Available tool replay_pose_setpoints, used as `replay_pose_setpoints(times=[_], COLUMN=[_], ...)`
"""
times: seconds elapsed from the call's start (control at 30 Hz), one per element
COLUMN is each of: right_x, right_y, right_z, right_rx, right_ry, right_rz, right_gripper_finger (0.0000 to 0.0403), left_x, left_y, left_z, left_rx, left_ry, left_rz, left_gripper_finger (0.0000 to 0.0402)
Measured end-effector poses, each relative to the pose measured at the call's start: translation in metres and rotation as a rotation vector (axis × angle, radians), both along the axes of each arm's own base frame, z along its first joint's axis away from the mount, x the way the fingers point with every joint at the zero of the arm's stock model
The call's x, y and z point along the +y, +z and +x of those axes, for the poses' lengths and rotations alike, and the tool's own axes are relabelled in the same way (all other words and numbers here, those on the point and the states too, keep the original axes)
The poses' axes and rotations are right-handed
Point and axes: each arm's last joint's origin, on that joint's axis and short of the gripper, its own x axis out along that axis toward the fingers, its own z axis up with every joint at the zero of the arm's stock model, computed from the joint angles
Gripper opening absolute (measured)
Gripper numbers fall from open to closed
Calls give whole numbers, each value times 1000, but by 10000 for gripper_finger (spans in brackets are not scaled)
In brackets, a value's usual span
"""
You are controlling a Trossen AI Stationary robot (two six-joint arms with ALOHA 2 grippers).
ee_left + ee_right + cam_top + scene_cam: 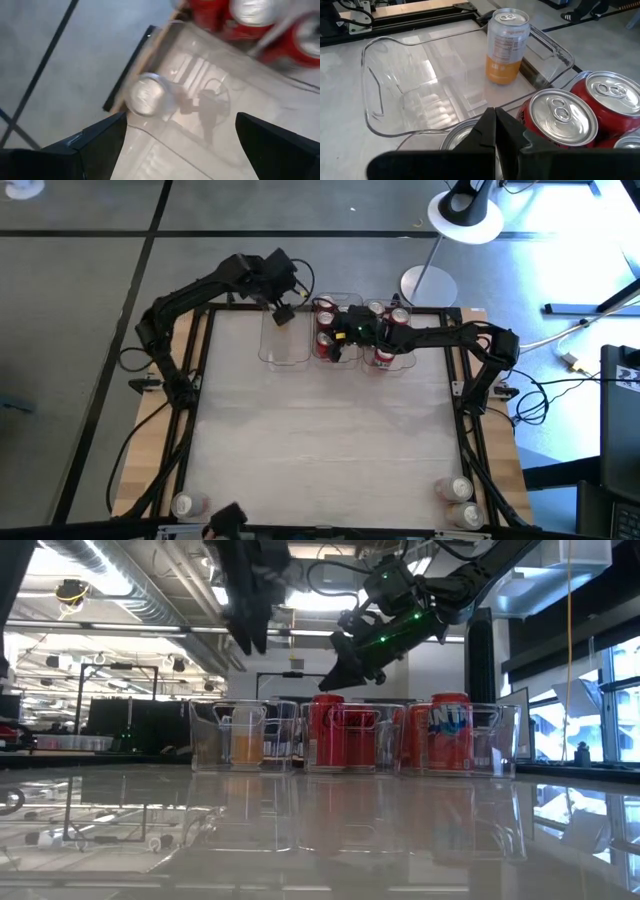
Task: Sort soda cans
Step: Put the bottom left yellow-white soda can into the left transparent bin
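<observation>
Along the bottom edge of the high view, cans wait unsorted: one at lower left [184, 504] and, far across, a pair at lower right [459, 490]. That is what I judge is left to do.

At upper centre stand three clear bins in a row. Going left to right, the left bin [271, 356] holds a single pale can with an orange band [506, 46], standing upright in its far corner. My left gripper [283, 313] hangs just above that bin's far end, fingers spread wide and holding nothing, so I take this can to be freshly placed.

Next, the middle bin [346, 300] is packed with red cans [326, 316]. My right gripper [350, 332] hovers over them, fingers pressed together on nothing, just above the can tops in the low view.

Farthest right, the third bin [400, 368] carries more red cans [400, 316], one with a blue logo facing the low camera.

By my count most cans are binned; three remain at the near edge, so I judge the sort well past halfway.
</observation>
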Motion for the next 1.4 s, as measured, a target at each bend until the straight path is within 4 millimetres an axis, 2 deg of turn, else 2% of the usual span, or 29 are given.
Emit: replay_pose_setpoints(times=[0.13, 0.37, 0.5, 0.7, 0.87, 1.07, 1.4], right_x=[0, 1, 12, 36, 53, 67, 68], right_y=[-1, -4, -4, 0, -1, -2, -2], right_z=[0, -1, 3, 11, 15, 17, 17], right_rx=[10, 20, -6, -41, -30, -15, -12], right_ry=[0, -17, 75, 192, 227, 264, 267], right_rz=[4, 51, 118, 142, 161, 165, 166], right_gripper_finger=[3, 3, 3, 3, 3, 3, 3], left_x=[-36, -115, -160, -217, -262, -320, -392], left_y=[15, 34, 41, 45, 36, 20, -15], left_z=[-2, -12, -24, -39, -49, -74, -128], left_rx=[-13, 5, 33, -34, -24, 32, 53], left_ry=[-17, -83, -105, -168, -183, -200, -115], left_rz=[-30, -106, -150, -238, -307, -385, -448], left_gripper_finger=[361, 361, 361, 361, 361, 361, 361])
